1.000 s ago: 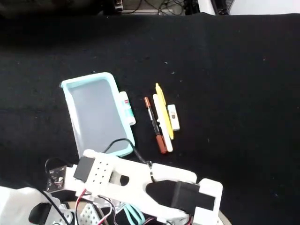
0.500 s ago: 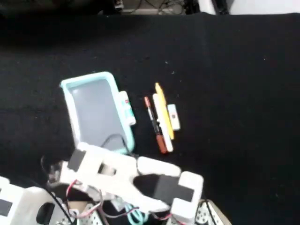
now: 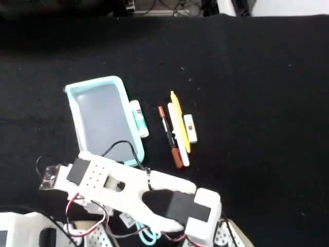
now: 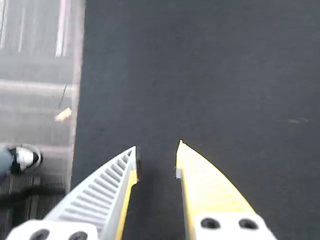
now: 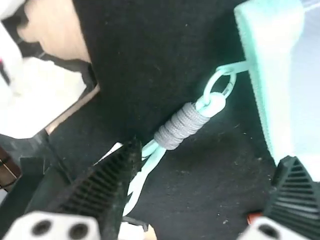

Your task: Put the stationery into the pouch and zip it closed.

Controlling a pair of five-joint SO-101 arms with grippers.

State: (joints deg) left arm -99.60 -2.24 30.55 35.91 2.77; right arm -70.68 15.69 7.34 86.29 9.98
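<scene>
No text can be read anywhere. In the high view, left of centre, the white tube bears red and green print too small to make out. Near centre, the small white block carries a dark mark, likewise illegible.

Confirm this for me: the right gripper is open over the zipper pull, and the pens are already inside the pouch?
Not quite. The right gripper is open over the zipper pull, but the pens are not inside the pouch. They lie on the table beside it, as the high view shows.
</scene>
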